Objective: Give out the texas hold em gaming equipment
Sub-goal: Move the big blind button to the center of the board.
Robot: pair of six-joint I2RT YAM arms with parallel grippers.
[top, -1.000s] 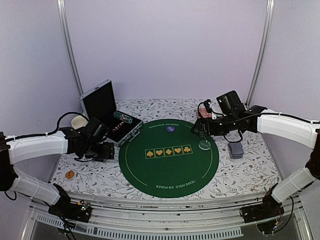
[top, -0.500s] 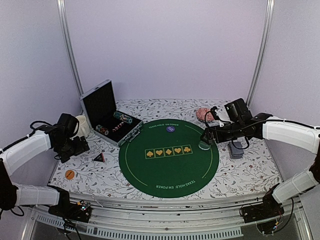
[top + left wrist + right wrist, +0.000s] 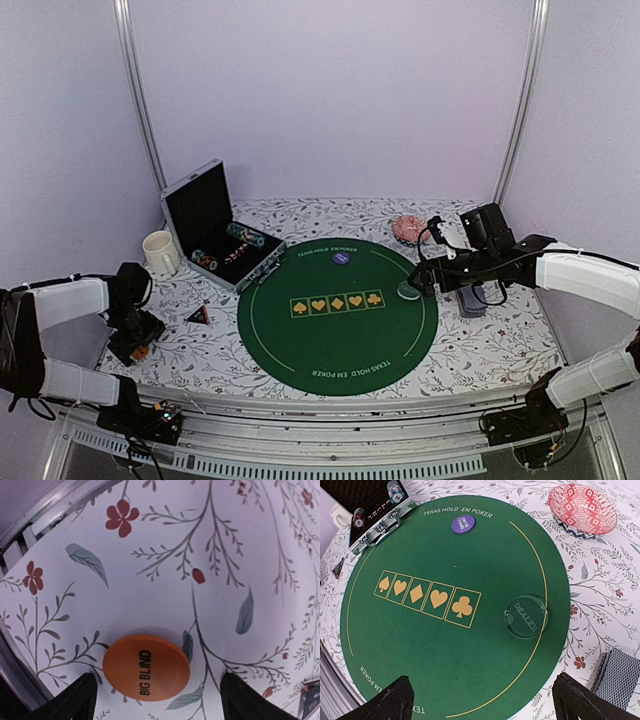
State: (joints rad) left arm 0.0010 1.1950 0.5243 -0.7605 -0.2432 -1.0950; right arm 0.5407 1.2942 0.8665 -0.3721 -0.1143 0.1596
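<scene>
orange disc [image 3: 146,666] flat on flowered table [image 3: 150,580], near left edge, between left gripper [image 3: 162,699] fingers | left jaws wide, disc not gripped | purple disc [image 3: 463,523], clear dealer disc [image 3: 525,616] on green mat [image 3: 445,650] | cards [image 3: 616,678] stacked right of mat | right gripper [image 3: 487,700] above mat, jaws wide, empty

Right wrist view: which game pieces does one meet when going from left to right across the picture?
small dark triangular marker → open chip case → purple disc → clear DEALER disc → deck of cards
</scene>
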